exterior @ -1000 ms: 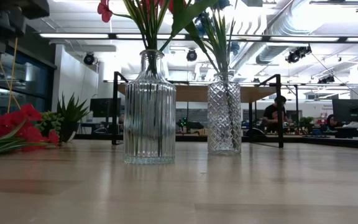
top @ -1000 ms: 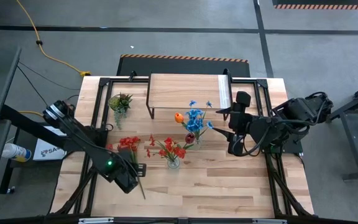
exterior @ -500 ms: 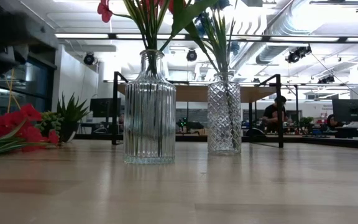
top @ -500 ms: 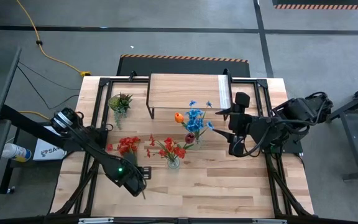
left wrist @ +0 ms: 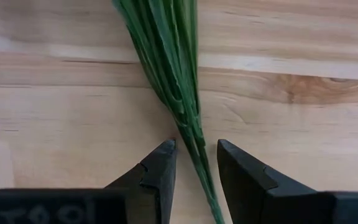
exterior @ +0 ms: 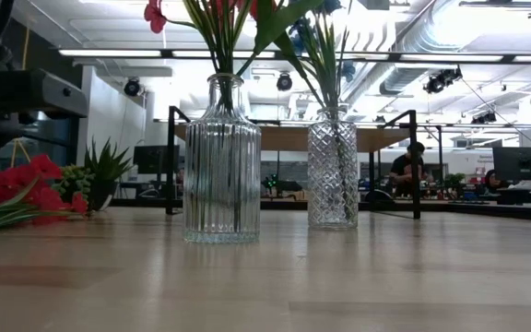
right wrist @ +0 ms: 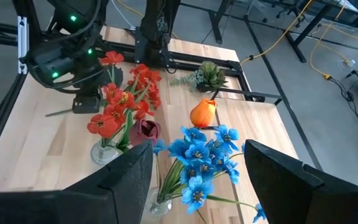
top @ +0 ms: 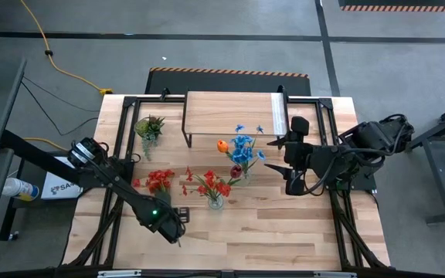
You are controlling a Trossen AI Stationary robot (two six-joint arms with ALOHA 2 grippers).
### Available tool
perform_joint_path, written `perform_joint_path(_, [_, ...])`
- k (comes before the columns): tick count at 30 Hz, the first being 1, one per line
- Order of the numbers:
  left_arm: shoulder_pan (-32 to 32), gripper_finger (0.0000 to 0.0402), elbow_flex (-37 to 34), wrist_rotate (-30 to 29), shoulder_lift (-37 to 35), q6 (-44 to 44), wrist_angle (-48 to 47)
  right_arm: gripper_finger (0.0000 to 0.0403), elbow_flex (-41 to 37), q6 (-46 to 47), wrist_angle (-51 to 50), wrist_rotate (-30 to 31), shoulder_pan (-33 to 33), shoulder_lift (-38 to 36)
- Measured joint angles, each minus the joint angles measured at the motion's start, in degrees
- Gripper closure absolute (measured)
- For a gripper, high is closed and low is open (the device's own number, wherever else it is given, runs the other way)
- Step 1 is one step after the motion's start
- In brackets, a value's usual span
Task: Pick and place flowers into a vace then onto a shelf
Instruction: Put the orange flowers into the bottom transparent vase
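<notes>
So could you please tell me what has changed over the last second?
The left pincer has come down over the loose red bunch's stem ends near the table's front edge; its fingers now straddle the stems, open. The right pincer, both vases and the shelf stayed put.

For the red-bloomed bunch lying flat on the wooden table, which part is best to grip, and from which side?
Probably the bundled green stems, near their thin end, from straight above. The red-bloomed bunch lies flat on the table, and its stems narrow to a slim strand between the left gripper's open fingers, which straddle it crosswise.
</notes>
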Motion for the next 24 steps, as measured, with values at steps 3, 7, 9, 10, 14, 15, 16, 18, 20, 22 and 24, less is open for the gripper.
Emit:
perform_joint_path(3, [0.0, 0.0250, -2.1, -0.3, -0.2, -0.8, 2.9, 0.0158, 0.0, 0.0, 0.1, 0.0, 0.0, 0.0])
perform_joint_path(7, [0.1, 0.0250, -3.9, -0.3, -0.4, -1.0, 4.9, 0.0158, 0.0, 0.0, 0.1, -0.8, 0.0, 0.0])
perform_joint_path(9, [0.3, 0.0250, -4.2, 0.4, -0.4, -1.0, 5.1, 0.0158, 0.0, 0.5, 0.1, -1.0, 0.0, 0.0])
perform_joint_path(10, [0.4, 0.0250, -4.2, 0.6, -0.4, -1.0, 5.0, 0.0158, 0.0, 0.6, 0.1, -1.1, 0.0, 0.0])
perform_joint_path(14, [0.8, 0.0267, -4.2, 2.1, -0.3, -0.2, 4.9, 0.0158, 0.0, 0.8, 0.1, -1.1, 0.0, 0.0])
perform_joint_path(15, [0.9, 0.0276, -4.2, 2.1, -0.3, -0.1, 4.7, 0.0158, 0.0, 0.7, 0.1, -1.1, 0.0, 0.0])
perform_joint_path(16, [1.0, 0.0287, -4.2, 2.5, -0.3, 0.0, 4.5, 0.0158, 0.0, 0.7, 0.1, -1.1, 0.0, 0.0])
perform_joint_path(18, [1.0, 0.0312, -4.2, 3.0, -0.3, 0.2, 4.2, 0.0158, 0.0, 0.6, 0.1, -1.1, 0.0, 0.0])
perform_joint_path(20, [1.0, 0.0337, -4.3, 2.9, -0.3, 0.5, 3.9, 0.0158, 0.0, 0.5, 0.1, -1.1, 0.0, 0.0])
perform_joint_path(22, [1.0, 0.0357, -4.3, 3.0, -0.3, 0.6, 3.6, 0.0158, 0.0, 0.5, 0.1, -1.0, 0.0, 0.0])
perform_joint_path(24, [1.0, 0.0371, -4.3, 3.4, -0.3, 0.6, 3.4, 0.0158, 0.0, 0.5, 0.1, -0.9, 0.0, 0.0])
